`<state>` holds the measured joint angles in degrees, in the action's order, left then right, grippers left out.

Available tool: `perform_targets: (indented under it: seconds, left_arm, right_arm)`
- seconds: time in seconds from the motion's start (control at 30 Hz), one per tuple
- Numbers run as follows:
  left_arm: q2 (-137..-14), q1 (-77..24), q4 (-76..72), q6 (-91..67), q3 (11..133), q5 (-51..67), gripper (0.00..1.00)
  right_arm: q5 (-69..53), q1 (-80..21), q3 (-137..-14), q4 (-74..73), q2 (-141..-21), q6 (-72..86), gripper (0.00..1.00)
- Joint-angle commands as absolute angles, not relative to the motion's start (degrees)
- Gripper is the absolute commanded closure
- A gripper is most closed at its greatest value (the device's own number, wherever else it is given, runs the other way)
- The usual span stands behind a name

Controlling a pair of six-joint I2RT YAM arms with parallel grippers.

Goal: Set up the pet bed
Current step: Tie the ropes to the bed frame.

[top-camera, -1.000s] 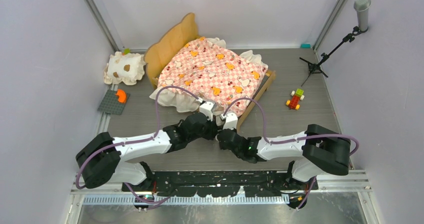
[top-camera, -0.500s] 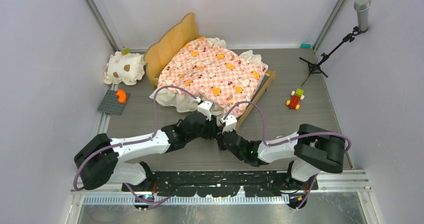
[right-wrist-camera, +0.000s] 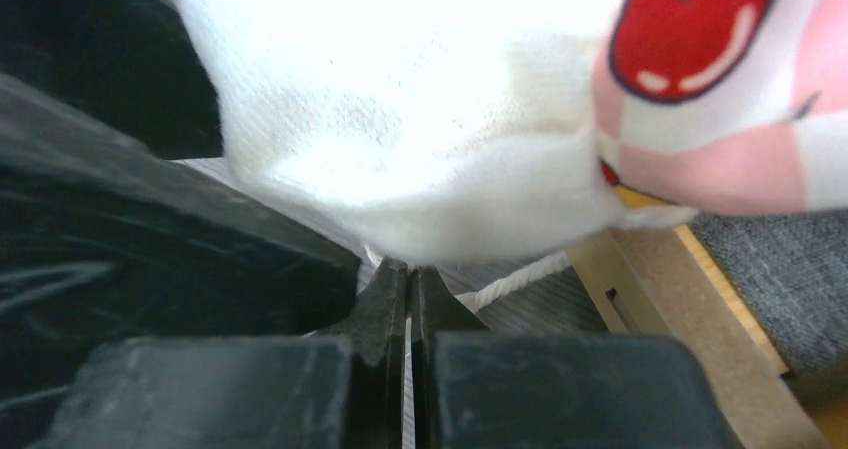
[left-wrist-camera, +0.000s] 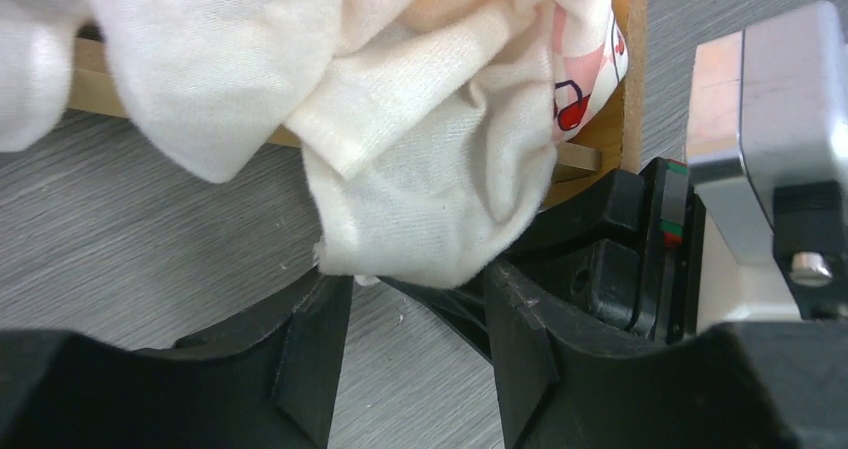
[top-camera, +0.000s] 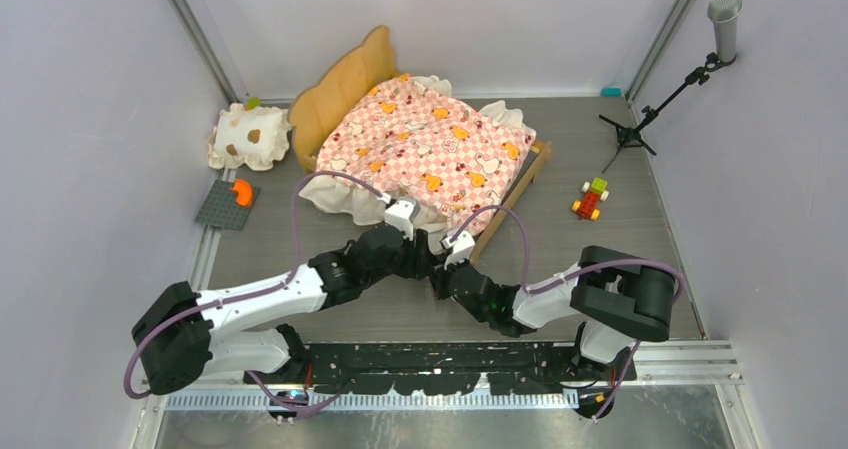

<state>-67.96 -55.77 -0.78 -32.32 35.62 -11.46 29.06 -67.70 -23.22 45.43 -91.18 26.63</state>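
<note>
Just ahead of the left pincer (left-wrist-camera: 415, 359), jaws apart: pet bed (top-camera: 425, 149) corner, ruffle (left-wrist-camera: 430, 199) drooping toward the gap. Right pincer (right-wrist-camera: 408, 309) alongside is closed, pinching the ruffle's edge. Mattress (left-wrist-camera: 590, 59) looks soft, light and floppy; I'd grab the ruffle hem, not the stiff frame (right-wrist-camera: 660, 269).

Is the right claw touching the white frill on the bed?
Touching. Right wrist view: the shut right claw pinches the white frill at its bottom edge.

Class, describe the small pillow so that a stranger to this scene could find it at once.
Start at the pet bed in the middle of the table. Just left of its wooden headboard lies the pillow. Unlike the flat grey plate beside it, it is cream, ruffled and brown-spotted.
</note>
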Motion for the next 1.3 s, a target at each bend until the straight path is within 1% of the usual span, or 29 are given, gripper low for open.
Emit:
perform_targets:
  seconds: [0.0,0.2,0.4,0.47,0.57,0.67,0.8,1.07,1.27]
  left_arm:
    - [-63.4,-55.3,3.2,-32.5,37.4,-15.3,0.46]
    - [-58.6,-51.6,5.5,-36.2,35.4,-16.1,0.40]
    - [-60.3,-47.4,8.5,-41.9,35.9,-14.7,0.39]
    - [-61.9,-46.8,9.3,-43.4,36.6,-14.0,0.42]
    - [-63.5,-46.6,10.1,-46.3,36.5,-13.4,0.50]
    - [-63.7,-46.5,9.9,-50.2,34.9,-14.2,0.52]
    - [-63.8,-46.4,9.2,-54.1,33.7,-15.1,0.50]
    - [-66.5,-46.3,9.5,-58.3,35.1,-14.9,0.41]
    - [-68.2,-46.3,8.6,-64.9,34.0,-13.7,0.39]
  right_arm:
    - [30.5,-67.6,-23.1,53.2,-92.2,25.0,0.96]
    - [30.1,-67.6,-23.4,54.2,-93.0,24.5,0.96]
    - [29.9,-67.7,-23.9,54.3,-93.7,24.4,0.96]
    - [29.9,-67.6,-23.8,54.3,-93.6,24.5,0.97]
    - [29.6,-67.7,-23.7,54.3,-93.4,24.7,0.97]
    - [29.7,-67.6,-23.6,54.1,-93.3,24.7,0.97]
    - [29.4,-67.6,-23.7,54.1,-93.1,24.7,0.97]
    - [29.2,-67.6,-23.8,54.1,-93.0,24.7,0.97]
    - [28.9,-67.6,-23.8,54.1,-92.9,24.6,0.97]
